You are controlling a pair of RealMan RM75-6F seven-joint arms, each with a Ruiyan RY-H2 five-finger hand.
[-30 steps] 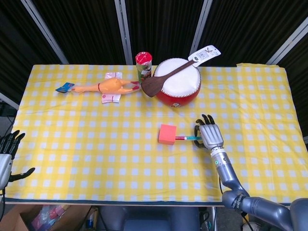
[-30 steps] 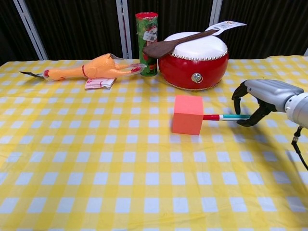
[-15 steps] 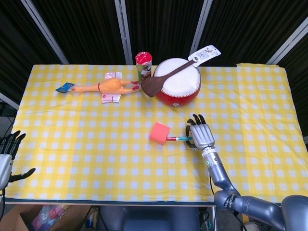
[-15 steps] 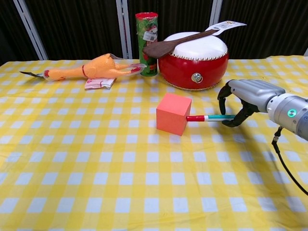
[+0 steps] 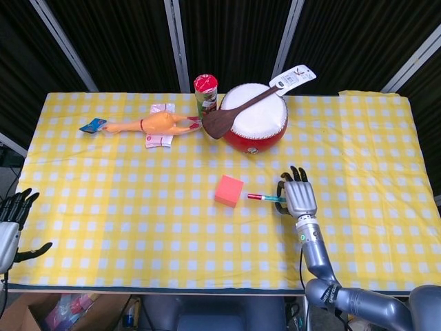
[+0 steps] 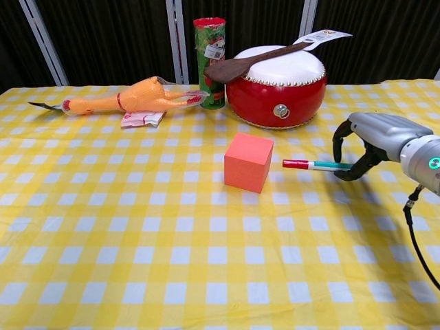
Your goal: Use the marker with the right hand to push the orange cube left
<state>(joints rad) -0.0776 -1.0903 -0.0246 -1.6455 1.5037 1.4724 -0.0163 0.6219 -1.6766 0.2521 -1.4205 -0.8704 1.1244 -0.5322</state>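
Half a second before, the red cap of the teal-barrelled marker (image 6: 317, 165) had been pressed against the square orange foam cube (image 6: 248, 161); now the right hand (image 6: 368, 141) had drawn back to the right, and a clear gap lay between the marker's tip and the cube. The cube sat where it had been, rotated a little, near the middle of the yellow-and-white checked tablecloth (image 5: 138, 207), in front of the drum.

The right hand's fingers (image 6: 339, 141) were curled round the marker's far end, pinching it so that it pointed level toward the cube. The left hand (image 5: 10, 224) hung off the table's left edge, fingers spread, holding nothing.

On the cloth were one cube, one marker, one red drum with a white skin (image 5: 256, 117), one dark wooden spatula with a paper tag (image 5: 238, 112) lying across it, one red-lidded green snack canister (image 5: 205, 94), one orange rubber chicken (image 5: 148, 125) and one small printed packet (image 5: 160, 140) beneath the chicken.
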